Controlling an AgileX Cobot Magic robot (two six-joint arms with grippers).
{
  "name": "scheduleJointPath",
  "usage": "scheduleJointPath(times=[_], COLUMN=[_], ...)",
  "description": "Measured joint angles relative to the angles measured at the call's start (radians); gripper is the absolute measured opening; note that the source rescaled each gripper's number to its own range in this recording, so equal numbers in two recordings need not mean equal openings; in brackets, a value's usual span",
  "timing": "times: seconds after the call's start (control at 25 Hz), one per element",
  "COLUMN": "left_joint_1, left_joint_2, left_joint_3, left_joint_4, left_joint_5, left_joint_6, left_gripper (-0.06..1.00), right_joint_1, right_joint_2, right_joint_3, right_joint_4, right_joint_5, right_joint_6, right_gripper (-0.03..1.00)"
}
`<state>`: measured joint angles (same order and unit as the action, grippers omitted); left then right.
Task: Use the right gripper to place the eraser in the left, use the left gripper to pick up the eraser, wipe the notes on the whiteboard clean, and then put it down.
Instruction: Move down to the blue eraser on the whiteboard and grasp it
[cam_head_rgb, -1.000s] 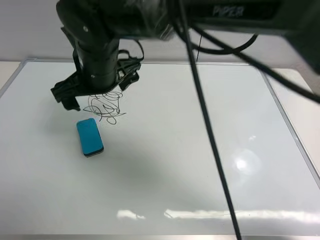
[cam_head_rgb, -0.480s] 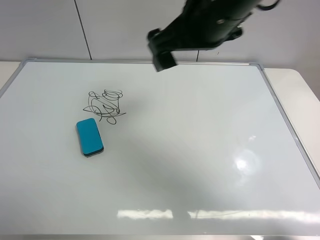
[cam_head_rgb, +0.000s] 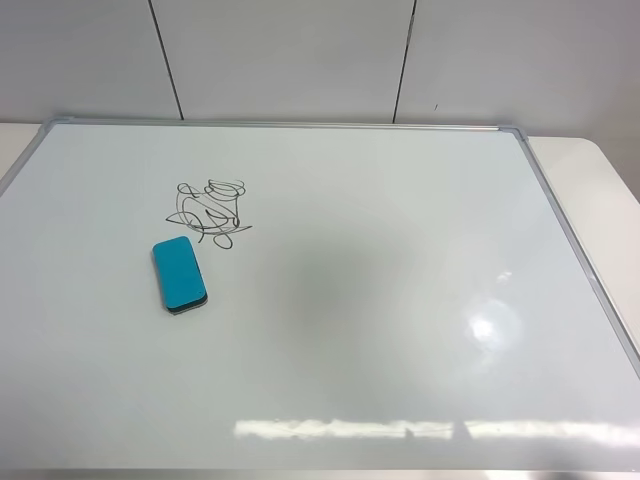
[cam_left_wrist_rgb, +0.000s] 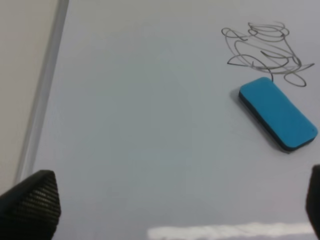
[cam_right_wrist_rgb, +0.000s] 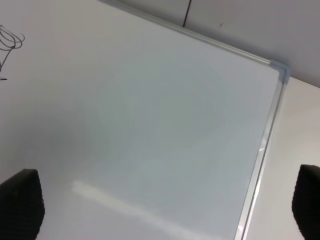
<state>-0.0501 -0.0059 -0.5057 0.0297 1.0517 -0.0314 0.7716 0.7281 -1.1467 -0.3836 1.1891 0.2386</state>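
**Current state.** The eraser (cam_head_rgb: 180, 274) lies flat, teal face up, on the left part of the whiteboard (cam_head_rgb: 400, 330). It sits just beside the near-left edge of the notes (cam_head_rgb: 210, 212), which are unwiped. The left gripper (cam_left_wrist_rgb: 170, 205) and the right gripper (cam_right_wrist_rgb: 165, 202) both stand with jaws spread wide and hold nothing.

**Hazards.**
- The right gripper faces the far right corner of the board, well apart from the eraser. It has already set the eraser down on the left and is drawing away.
- The board is glossy. An off-centre closure could push the eraser sideways instead of gripping it.
- A fingertip descending on the far side of the eraser could smear the marker lines.
- A poorly aligned pick-up could drop the eraser.

**Limits of view.**
- Neither arm appears in the high view.
- Each wrist view shows only two fingertip ends, cut by the frame edge.
- Gripper height above the board can be told only roughly.
- The right wrist view omits the eraser and shows only a sliver of the scribble.
- Glare masks part of the near board.
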Motion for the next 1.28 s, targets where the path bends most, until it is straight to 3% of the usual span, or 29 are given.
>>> scheduleJointPath(times=[0.24, 0.6, 0.72, 0.88, 1.0, 1.28], left_joint_1=[0.0, 0.0, 0.0, 0.0, 0.0, 0.0], left_joint_2=[0.0, 0.0, 0.0, 0.0, 0.0, 0.0], left_joint_3=[0.0, 0.0, 0.0, 0.0, 0.0, 0.0], left_joint_4=[0.0, 0.0, 0.0, 0.0, 0.0, -0.001], left_joint_5=[0.0, 0.0, 0.0, 0.0, 0.0, 0.0], left_joint_6=[0.0, 0.0, 0.0, 0.0, 0.0, 0.0], left_gripper=[1.0, 1.0, 1.0, 1.0, 1.0, 1.0], right_joint_1=[0.0, -0.031, -0.155, -0.364, -0.495, -0.671], right_joint_2=[-0.231, -0.504, -0.591, -0.71, -0.73, -0.73], right_joint_3=[0.109, 0.482, 0.566, 0.6, 0.613, 0.637], right_joint_4=[0.057, 0.194, 0.242, 0.305, 0.348, 0.369], right_joint_5=[0.024, 0.027, -0.013, -0.109, -0.123, -0.114], right_joint_6=[-0.046, -0.082, -0.108, -0.239, -0.321, -0.351], right_gripper=[1.0, 1.0, 1.0, 1.0, 1.0, 1.0])
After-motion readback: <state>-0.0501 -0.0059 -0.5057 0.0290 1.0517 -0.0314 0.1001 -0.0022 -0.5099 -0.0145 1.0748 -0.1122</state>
